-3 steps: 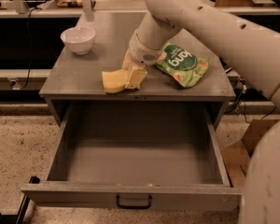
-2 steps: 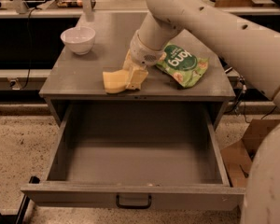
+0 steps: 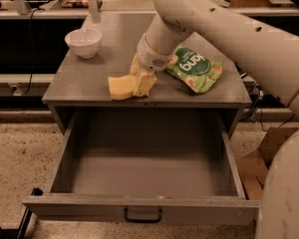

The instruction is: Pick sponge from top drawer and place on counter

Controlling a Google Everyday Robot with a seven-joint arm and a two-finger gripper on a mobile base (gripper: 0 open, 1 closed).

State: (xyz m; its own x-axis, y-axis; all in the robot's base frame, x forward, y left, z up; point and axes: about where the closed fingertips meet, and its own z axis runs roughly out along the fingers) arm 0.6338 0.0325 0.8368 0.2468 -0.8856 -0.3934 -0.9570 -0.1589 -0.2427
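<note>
The pale-yellow sponge (image 3: 117, 87) lies on the grey counter (image 3: 89, 78), close to its front edge and left of the middle. My gripper (image 3: 143, 84) is down at the sponge's right end, touching it, with the white arm reaching in from the upper right. The top drawer (image 3: 139, 210) is pulled fully open below the counter. Its inside is bare grey metal, and its front panel has a small dark handle (image 3: 142, 215).
A white bowl (image 3: 83, 42) stands at the counter's back left. A green snack bag (image 3: 195, 67) lies to the right of the gripper. A cardboard box (image 3: 261, 158) sits on the floor to the right of the drawer. Another counter with clutter runs behind.
</note>
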